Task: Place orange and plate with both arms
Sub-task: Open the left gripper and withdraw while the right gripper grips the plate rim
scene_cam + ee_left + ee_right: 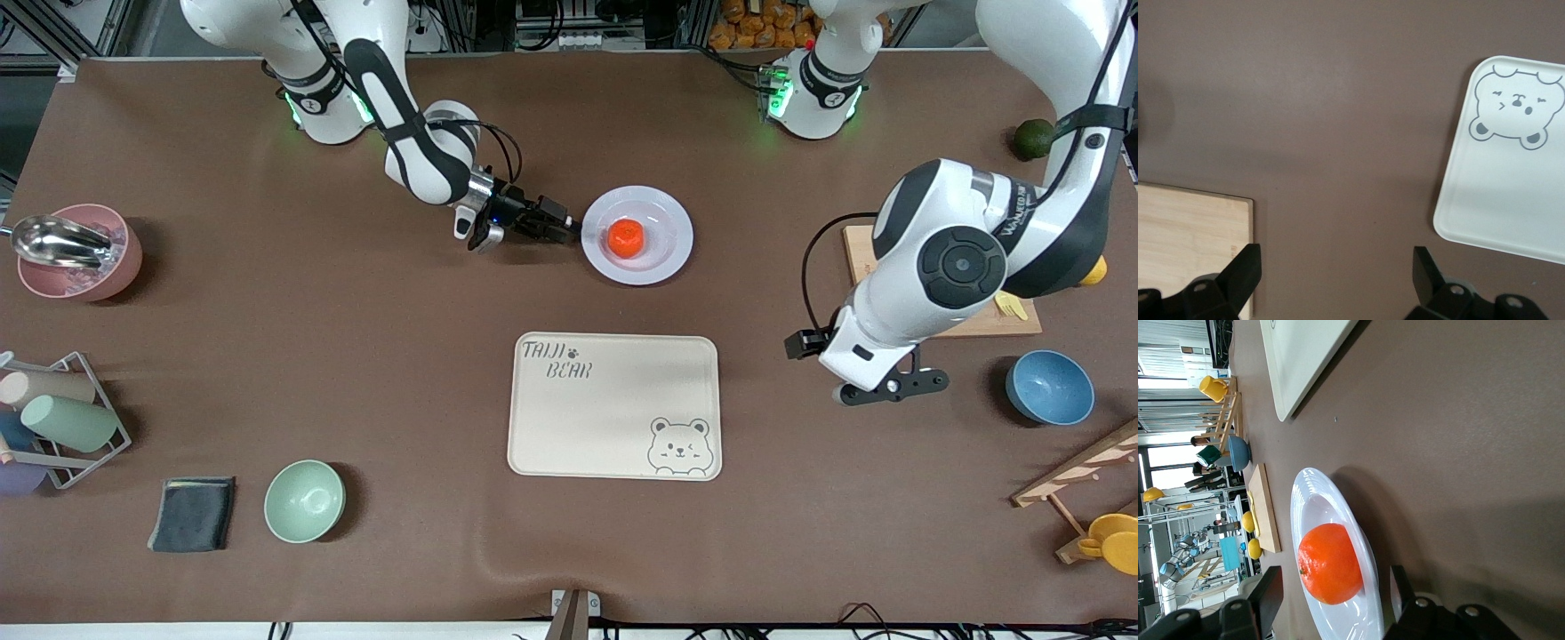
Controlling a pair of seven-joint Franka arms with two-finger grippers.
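Note:
The orange (625,237) sits in the sunken centre of the white plate (667,258), which lies on the table farther from the front camera than the bear tray. My right gripper (565,229) is open at the plate's rim on the right arm's side. In the right wrist view the orange (1330,563) and the plate's rim (1305,495) lie between the spread fingers of that gripper (1333,595). My left gripper (892,388) is open and empty, high over bare table between the tray and the blue bowl; it also shows in the left wrist view (1335,270).
The cream bear tray (613,404) lies mid-table. A wooden board (942,293) and a blue bowl (1049,387) are at the left arm's end, with a dark green fruit (1032,139) farther back. A pale green bowl (304,500), a dark cloth (192,514), a cup rack (53,427) and a pink bowl (116,272) are at the right arm's end.

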